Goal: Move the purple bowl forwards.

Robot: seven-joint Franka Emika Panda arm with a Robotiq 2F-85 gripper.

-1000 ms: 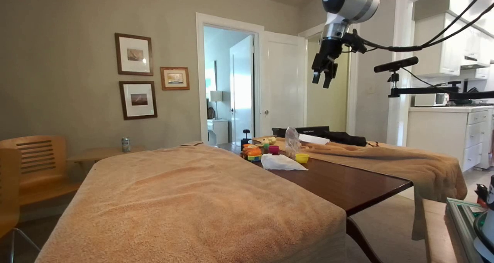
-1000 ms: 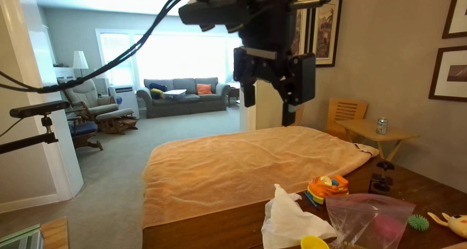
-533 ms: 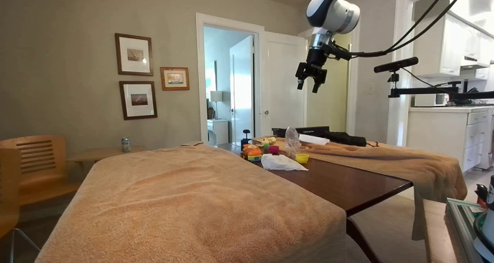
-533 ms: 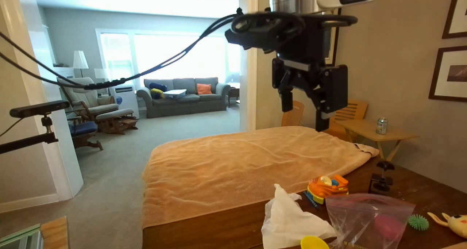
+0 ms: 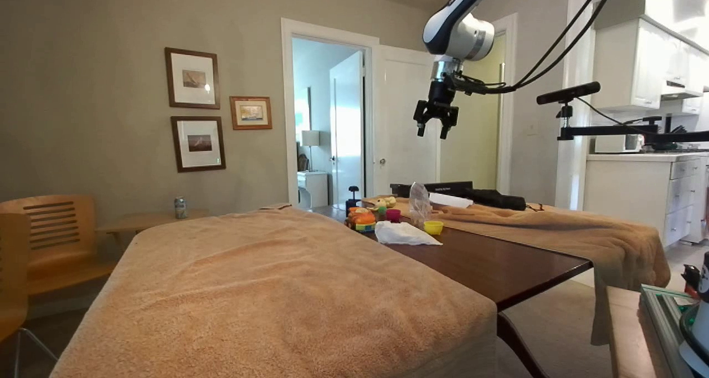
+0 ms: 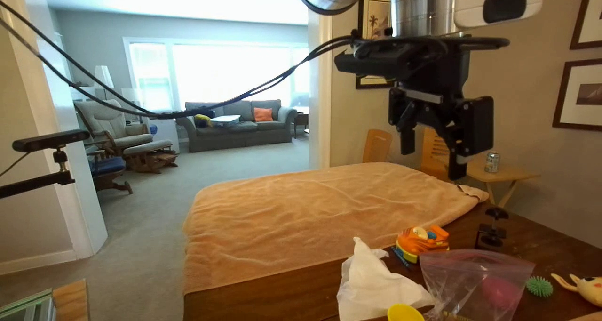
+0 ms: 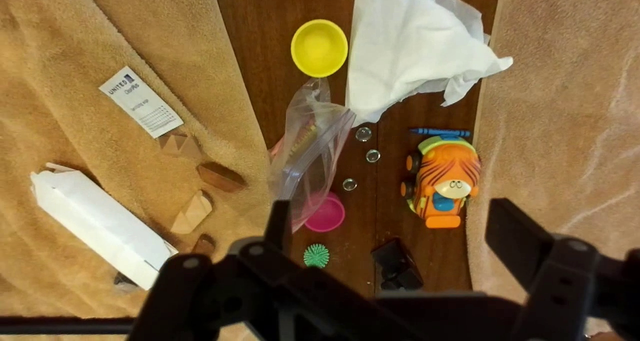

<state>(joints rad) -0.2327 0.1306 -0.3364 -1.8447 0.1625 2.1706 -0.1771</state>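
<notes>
Dark desk (image 7: pixel 352 251) between tan towels (image 7: pixel 555 106); fingers (image 7: pixel 515 238) parted, empty, well above; purple bowl (image 7: pixel 330 217) on desk, clear bag (image 7: pixel 311 156) crossing its edge in wrist view; best align over bowl, descend straight, keep bag outside grasp.

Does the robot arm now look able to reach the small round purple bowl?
Probably yes: the open black tool is empty, though a clear plastic bag, partly overlapping the purple bowl in the wrist view, may interfere.
</notes>
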